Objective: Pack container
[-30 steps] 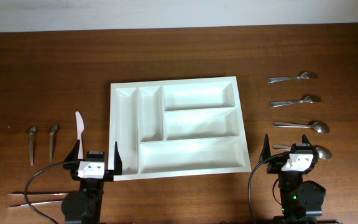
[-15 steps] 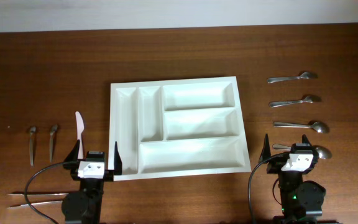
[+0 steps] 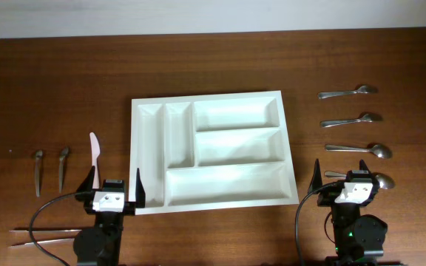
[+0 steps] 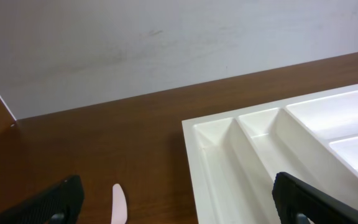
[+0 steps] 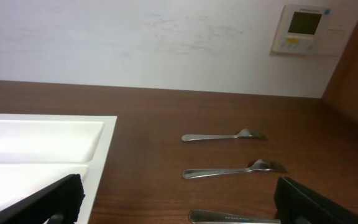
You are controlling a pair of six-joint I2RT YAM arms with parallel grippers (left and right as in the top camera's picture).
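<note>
The white five-compartment container (image 3: 134, 155) lies flat in the middle of the table with nothing in it. My left gripper (image 3: 115, 179) hovers open at its near left corner, holding nothing. In the left wrist view the container's left rim (image 4: 194, 155) sits between the fingers, and a white plastic knife (image 4: 119, 204) shows to the left. My right gripper (image 3: 340, 171) stands open and empty off the container's near right corner (image 5: 104, 149). Steel forks and spoons (image 5: 232, 170) lie ahead of it.
Two steel forks and two steel spoons (image 3: 350, 120) lie in a column right of the container; the nearest one (image 3: 381, 181) is partly under my right gripper. On the left are the white knife (image 3: 94, 151), two small spoons (image 3: 38, 174) and thin metal tongs (image 3: 43, 235).
</note>
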